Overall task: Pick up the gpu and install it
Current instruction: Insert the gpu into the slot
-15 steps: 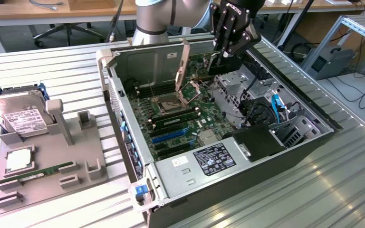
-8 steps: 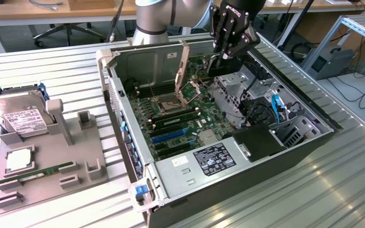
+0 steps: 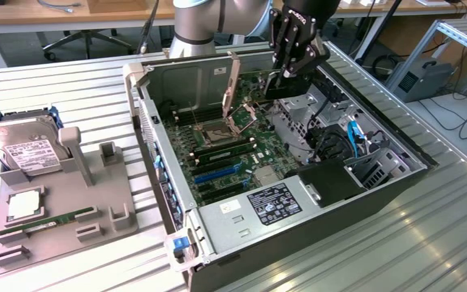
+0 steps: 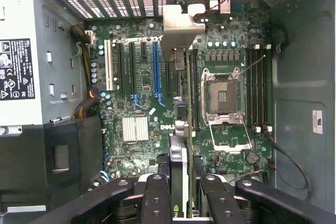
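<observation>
- While clamped part-closed on the edge-on gpu, the gripper hangs above a motherboard marked "DELL".
- White-labelled hard drive sits at the case's nine o'clock, exterior view.

The slatted metal table carries an open computer case lying on its side. Just beside it, toward the exterior view's left, a grey holder tray rests flat on the slats.

The gpu, a green card with a black cooler, is pinched on edge in the hand. It hangs at twelve o'clock in the open case, silver bracket at its nine o'clock end in the exterior view.
</observation>
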